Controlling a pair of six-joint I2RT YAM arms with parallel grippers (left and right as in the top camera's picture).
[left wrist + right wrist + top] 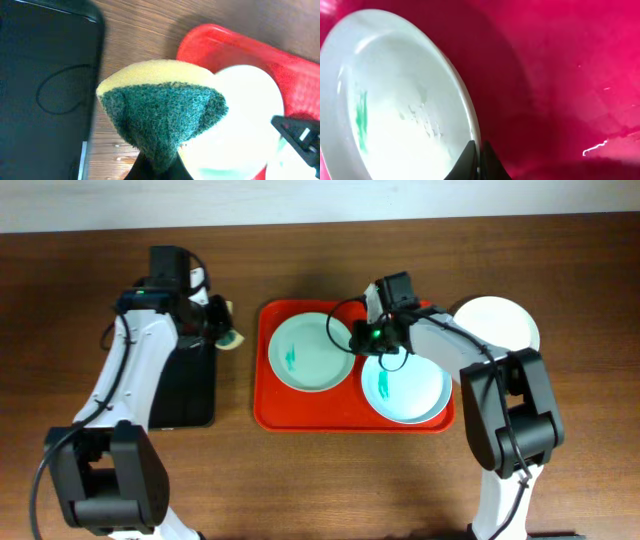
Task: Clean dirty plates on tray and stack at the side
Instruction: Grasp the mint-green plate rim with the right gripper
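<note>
The red tray (270, 412) holds a mint green plate (312, 362) on its left and a light blue plate (412, 395) on its right, both with teal-green smears. A clean white plate (498, 323) lies on the table right of the tray. My right gripper (360, 340) is shut on the right rim of the mint plate (395, 110), with the fingers (479, 150) pinching the edge over the tray floor (560, 75). My left gripper (222, 328) is shut on a yellow and green sponge (160, 110) and holds it above the table just left of the tray (210, 45).
A black tray (185, 385) lies under my left arm, left of the red tray; it also shows in the left wrist view (40, 75). Bare wooden table surrounds both trays.
</note>
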